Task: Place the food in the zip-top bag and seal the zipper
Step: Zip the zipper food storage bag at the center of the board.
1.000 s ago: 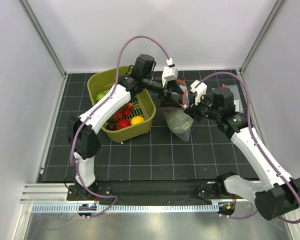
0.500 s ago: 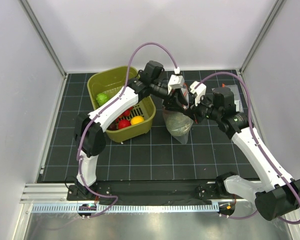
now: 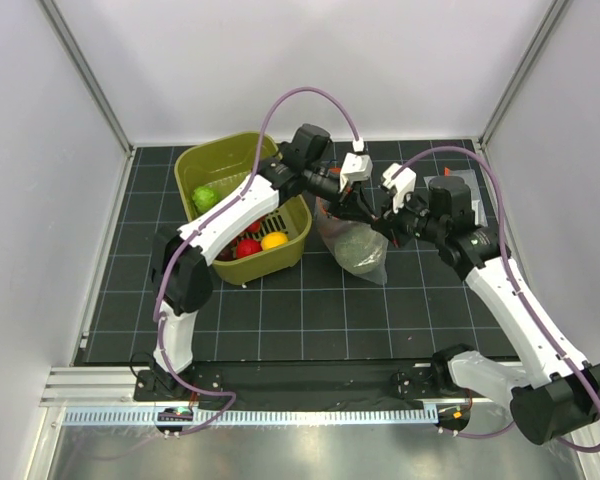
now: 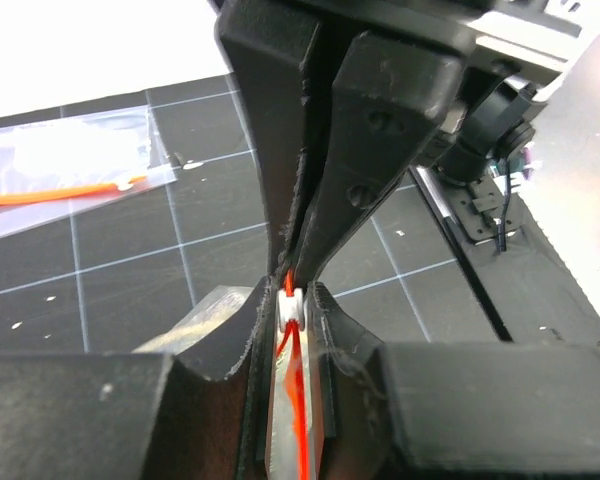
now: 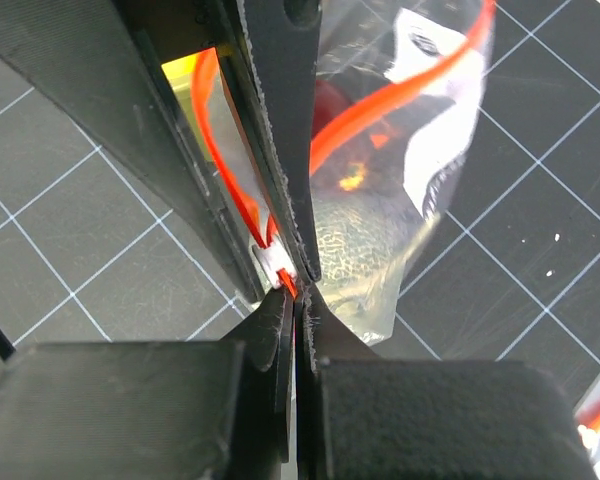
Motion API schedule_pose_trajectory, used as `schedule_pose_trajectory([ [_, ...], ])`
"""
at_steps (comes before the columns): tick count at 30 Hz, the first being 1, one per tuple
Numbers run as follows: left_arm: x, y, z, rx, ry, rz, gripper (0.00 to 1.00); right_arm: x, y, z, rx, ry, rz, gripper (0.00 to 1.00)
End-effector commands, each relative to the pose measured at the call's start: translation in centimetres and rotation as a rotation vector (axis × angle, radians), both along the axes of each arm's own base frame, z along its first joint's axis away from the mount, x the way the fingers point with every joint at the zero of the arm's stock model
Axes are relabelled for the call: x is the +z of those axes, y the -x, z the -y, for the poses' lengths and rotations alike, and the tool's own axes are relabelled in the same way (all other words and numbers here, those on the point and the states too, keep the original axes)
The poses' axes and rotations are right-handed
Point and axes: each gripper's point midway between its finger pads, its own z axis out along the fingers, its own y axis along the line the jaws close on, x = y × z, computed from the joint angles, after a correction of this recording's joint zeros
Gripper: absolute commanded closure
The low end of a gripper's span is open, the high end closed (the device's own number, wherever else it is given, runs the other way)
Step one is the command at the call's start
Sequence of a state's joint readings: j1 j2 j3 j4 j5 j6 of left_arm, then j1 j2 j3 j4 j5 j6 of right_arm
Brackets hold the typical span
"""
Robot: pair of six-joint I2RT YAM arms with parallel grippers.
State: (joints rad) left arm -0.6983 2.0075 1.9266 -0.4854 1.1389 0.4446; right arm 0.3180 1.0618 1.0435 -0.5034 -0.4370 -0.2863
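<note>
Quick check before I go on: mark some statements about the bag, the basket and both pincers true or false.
1. The bag holds a pale-green piece. True.
2. The basket has nothing in it. False: it holds a red piece, a yellow piece and a green piece.
3. The right pincer is shut on the zipper. True.
4. The left pincer hangs over the basket. False: it is at the bag's mouth, closed on the zipper next to the right pincer.
5. A second bag lies flat on the table. True.
</note>
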Motion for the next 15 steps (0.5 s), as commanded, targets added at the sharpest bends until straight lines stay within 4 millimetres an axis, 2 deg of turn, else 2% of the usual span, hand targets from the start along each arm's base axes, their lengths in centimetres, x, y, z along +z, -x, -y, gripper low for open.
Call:
schedule_pose_trajectory([
  [1,-0.9,-1.6,0.0,0.068,-0.031,0.069,0.90,3.4,0.6,-0.8,0.049,-0.051,0.116,0.99],
  [6,-1.8,-2.4,-0.4,0.113,-0.074,0.087,0.96,3.3,0.5,0.2,-0.008,-0.029,0.132,0.99],
  [12,-2.7,-3.5,-0.9,0.185,-0.115,0.071,0.98,2.9,-1.1,4.2,-0.251,0.011,0.215,0.99],
  [15,-3.0,-3.9,-1.0,0.211,-0.125,0.061,1.00,2.7,-1.4,5.0,-0.311,-0.013,0.211,0.99],
])
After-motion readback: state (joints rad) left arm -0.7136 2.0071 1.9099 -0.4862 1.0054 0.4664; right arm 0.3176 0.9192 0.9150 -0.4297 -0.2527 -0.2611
